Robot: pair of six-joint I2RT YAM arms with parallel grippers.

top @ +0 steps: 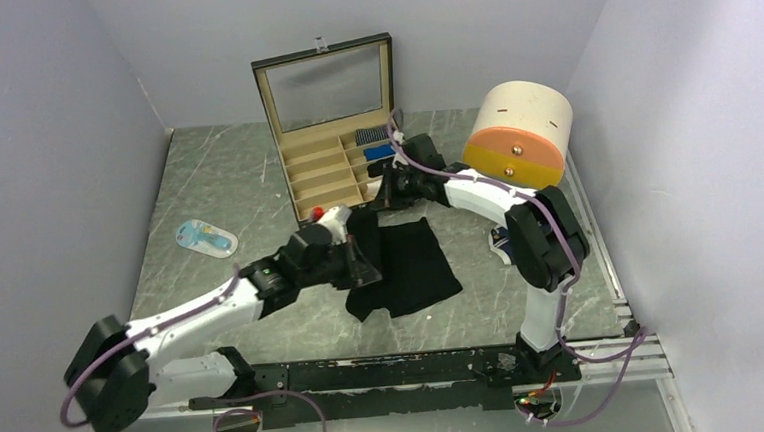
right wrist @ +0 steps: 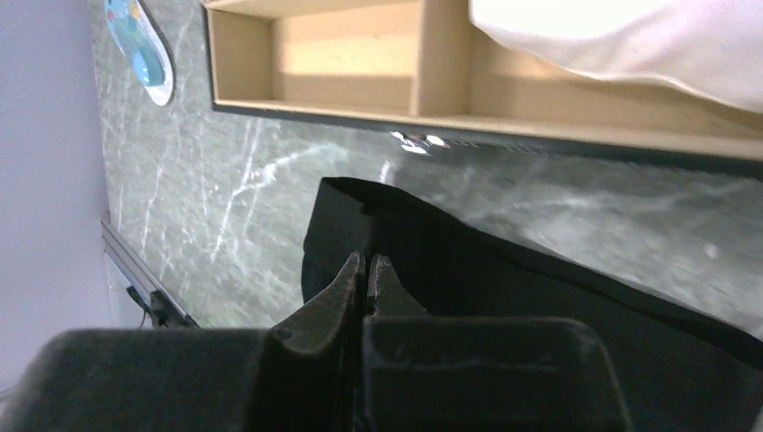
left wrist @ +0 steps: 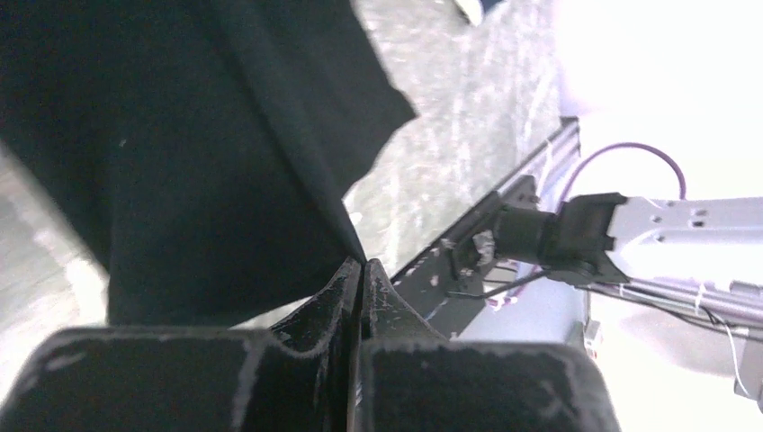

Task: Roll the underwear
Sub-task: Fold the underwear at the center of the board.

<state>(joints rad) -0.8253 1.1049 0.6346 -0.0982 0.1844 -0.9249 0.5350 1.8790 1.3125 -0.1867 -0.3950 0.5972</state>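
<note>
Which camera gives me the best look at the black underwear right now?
Top external: the underwear shows nearly whole, edges and all. Left wrist catches only a close dark sheet of it; right wrist just one corner.

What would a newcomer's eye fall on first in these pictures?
The black underwear lying in the centre, its edges pinched by the shut left gripper and right gripper. Behind it stands an open wooden box with compartments, and a large cream-and-orange cylinder looms at the far right.

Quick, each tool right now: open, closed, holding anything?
Left tool: closed, pinching an edge of the plain black cloth underwear.
Right tool: closed, pinching another edge of the same garment.
</note>
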